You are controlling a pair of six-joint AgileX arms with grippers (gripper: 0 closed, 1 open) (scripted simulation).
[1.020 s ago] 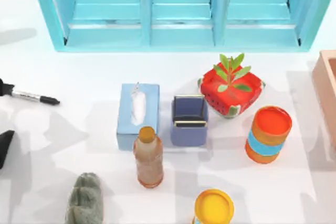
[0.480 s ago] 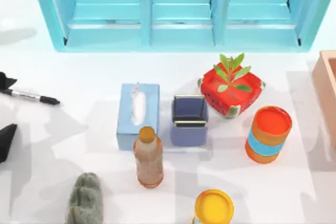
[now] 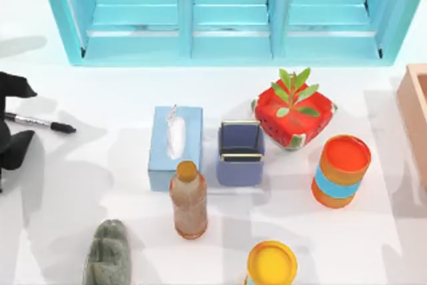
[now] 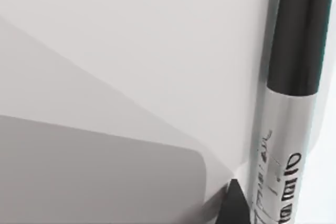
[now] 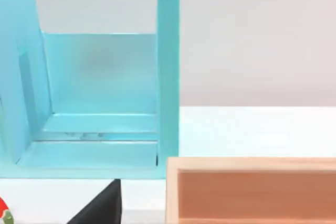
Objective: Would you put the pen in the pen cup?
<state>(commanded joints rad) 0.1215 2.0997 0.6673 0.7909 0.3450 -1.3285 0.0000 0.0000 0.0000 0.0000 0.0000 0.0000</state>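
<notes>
The left claw [image 3: 8, 119] stands spread wide astride the pen's [image 3: 41, 123] rear end, gripping nothing; the pen lies flat on the tabletop [image 3: 93, 185] between its fingers. Well off to the claw's right, past the tissue box [image 3: 175, 146], the pen cup [image 3: 239, 153] waits empty, so grasping, carrying and dropping in all remain.

A rendered desk-like setting: a white bench [image 3: 100, 98] with a turquoise shelf unit [image 3: 227, 15] at twelve o'clock, a tissue box [image 3: 175, 146], a pen cup [image 3: 240, 155] and a potted plant [image 3: 293, 115] near centre.
</notes>
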